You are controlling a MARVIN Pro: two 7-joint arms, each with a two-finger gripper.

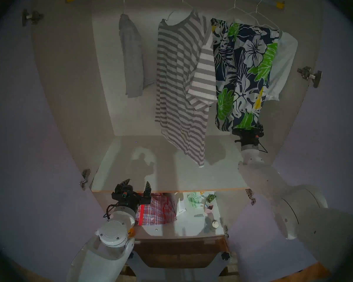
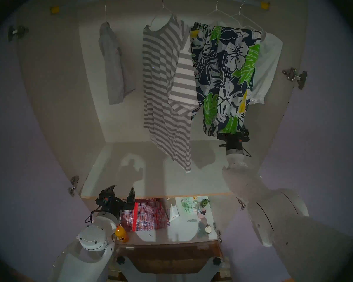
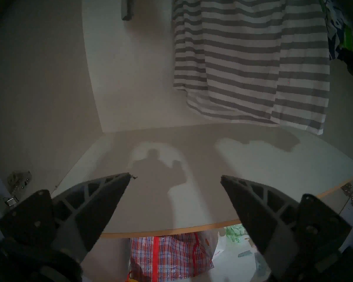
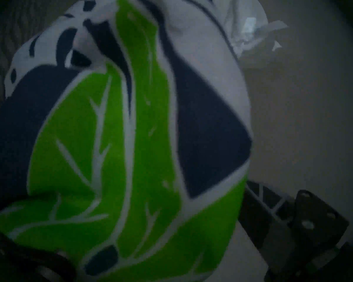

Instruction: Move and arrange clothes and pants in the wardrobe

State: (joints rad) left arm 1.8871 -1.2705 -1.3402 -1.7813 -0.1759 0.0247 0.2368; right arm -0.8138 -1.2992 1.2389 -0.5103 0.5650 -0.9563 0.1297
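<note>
Floral shorts (image 1: 243, 72) hang lengthwise, vertical.

The floral shorts (image 4: 130, 153) fill the right wrist view, blurred, hiding the right gripper (image 1: 245, 128) fingertips. Behind the shorts, the white top (image 1: 283, 61) is mostly covered.

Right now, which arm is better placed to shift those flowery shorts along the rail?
Probably the right: its claw is at the floral shorts' bottom hem. The left claw hangs open, low by the shelf edge.
</note>
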